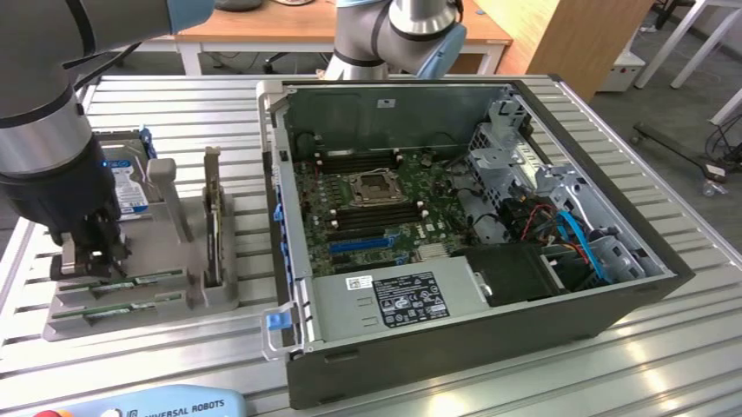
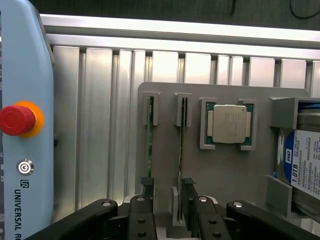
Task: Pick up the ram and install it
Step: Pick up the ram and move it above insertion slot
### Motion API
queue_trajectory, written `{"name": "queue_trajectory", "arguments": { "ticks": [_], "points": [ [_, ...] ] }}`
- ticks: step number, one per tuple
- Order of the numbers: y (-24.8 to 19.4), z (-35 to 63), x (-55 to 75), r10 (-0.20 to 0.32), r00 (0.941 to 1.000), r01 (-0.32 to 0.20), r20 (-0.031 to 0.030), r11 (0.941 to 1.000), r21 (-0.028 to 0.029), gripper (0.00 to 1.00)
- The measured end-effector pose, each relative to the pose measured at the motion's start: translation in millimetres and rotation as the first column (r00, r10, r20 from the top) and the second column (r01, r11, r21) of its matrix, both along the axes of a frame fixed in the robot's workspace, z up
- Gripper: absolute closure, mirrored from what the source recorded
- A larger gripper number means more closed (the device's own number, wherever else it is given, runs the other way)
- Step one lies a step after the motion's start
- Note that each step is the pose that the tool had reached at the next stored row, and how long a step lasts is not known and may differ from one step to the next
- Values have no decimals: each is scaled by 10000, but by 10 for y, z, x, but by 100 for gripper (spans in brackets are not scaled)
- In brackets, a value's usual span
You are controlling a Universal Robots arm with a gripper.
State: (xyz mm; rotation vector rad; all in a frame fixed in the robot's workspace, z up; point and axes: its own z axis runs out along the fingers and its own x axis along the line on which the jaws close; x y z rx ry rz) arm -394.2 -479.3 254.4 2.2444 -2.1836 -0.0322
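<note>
Gripper [image 2: 167, 200] over on-edge ram [image 2: 149, 145], along slats [image 2: 95, 125]

A ribbed aluminium table [image 1: 661, 347] carries three things; a grey parts holder [image 1: 69, 328] at the exterior view's left; an open computer case [image 1: 464, 339] to its right; a teach pendant [image 1: 162, 404] at the near edge.

The light-blue teach pendant [image 1: 174, 405] carries "UNIVERSAL ROBOTS"; in the wrist view its side shows "UNIVERSAL R". The hard drive's blue-white label [image 2: 306, 169] reads "1.0TB". The power supply sticker [image 1: 408, 300] is too small to read.
</note>
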Motion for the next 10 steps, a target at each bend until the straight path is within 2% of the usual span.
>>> {"name": "queue_trajectory", "arguments": {
  "ticks": [8,10],
  "points": [
    [-81,-1,-2,0,10000,0,1,10000,56,65],
    [-88,0,-3,-1,10000,1,0,10000,75,65]
  ]
}}
